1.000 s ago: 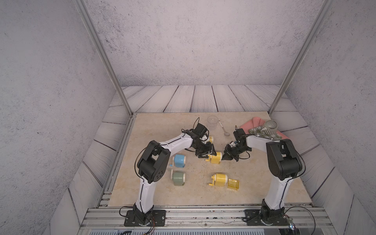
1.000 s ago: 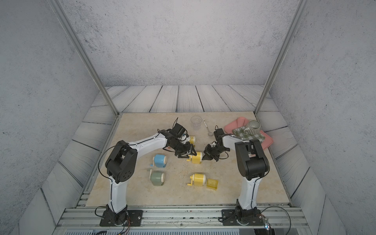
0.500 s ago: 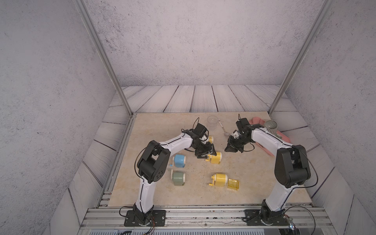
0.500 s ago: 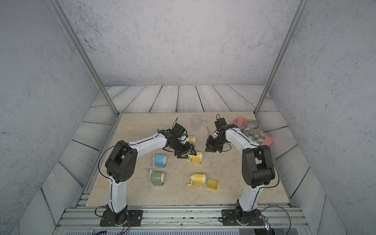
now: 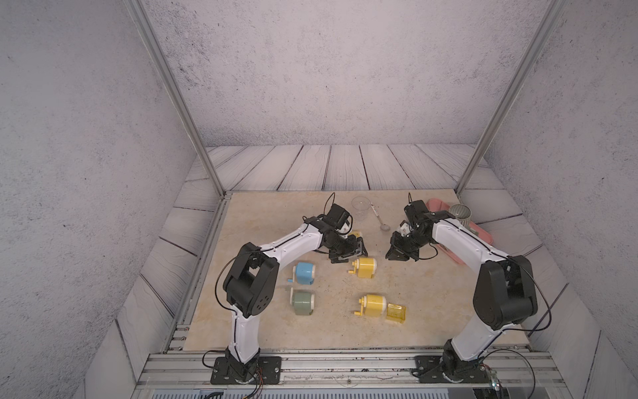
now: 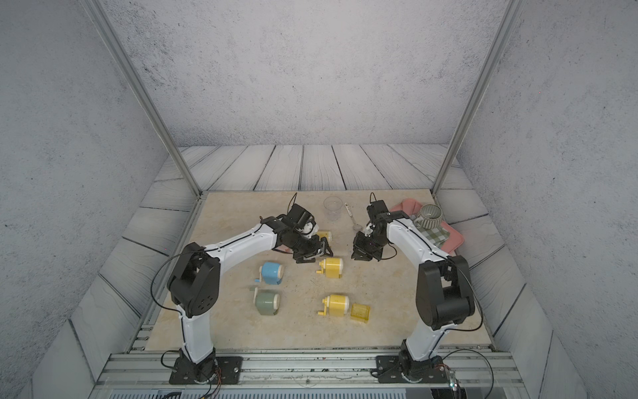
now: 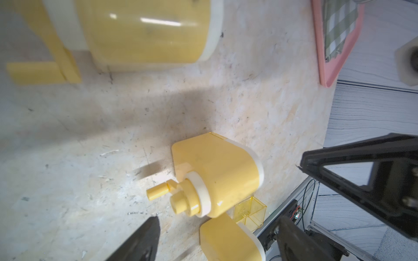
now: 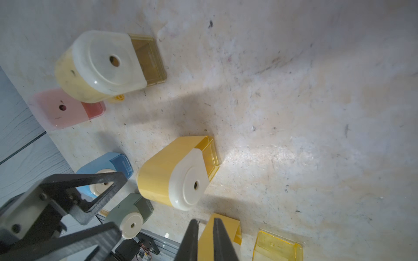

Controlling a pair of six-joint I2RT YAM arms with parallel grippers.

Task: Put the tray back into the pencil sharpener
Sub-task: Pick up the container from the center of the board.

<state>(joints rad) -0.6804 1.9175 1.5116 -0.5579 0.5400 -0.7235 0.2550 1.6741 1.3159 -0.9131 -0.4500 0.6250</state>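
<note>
Left pincer: jaws wide apart, empty, just beside the middle sharpener. Right pincer: jaws barely apart, empty, well above the table. The tray lies loose on the table, just beside the near sharpener, not inserted.

1. Loose tray lies just right of the front sharpener.
2. Middle sharpener stands behind them; left-rear sharpener sits behind left-front sharpener, at left.
3. Cup and spoon lie side by side at the rear.
</note>
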